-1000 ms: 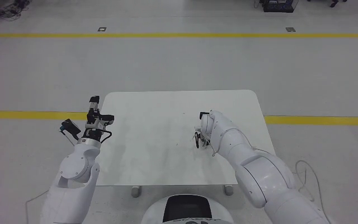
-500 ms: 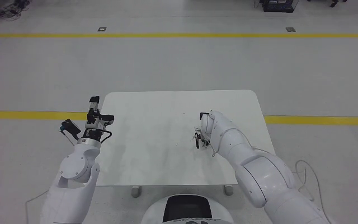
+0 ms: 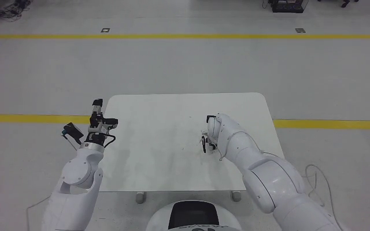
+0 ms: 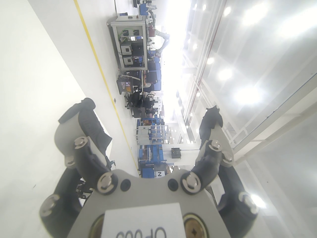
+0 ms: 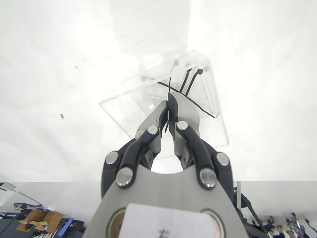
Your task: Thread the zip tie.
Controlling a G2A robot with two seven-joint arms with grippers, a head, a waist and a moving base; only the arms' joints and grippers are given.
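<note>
Right end effector pinches zip tie; left end effector gapes.

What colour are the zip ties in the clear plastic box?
The thin plastic zip ties are black, clearest in the right wrist view.

Industrial lab hall: yellow floor line, equipment rack, bright ceiling lights.

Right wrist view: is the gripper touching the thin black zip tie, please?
Touching: the right wrist view shows the right gripper shut on the thin black zip tie.
</note>
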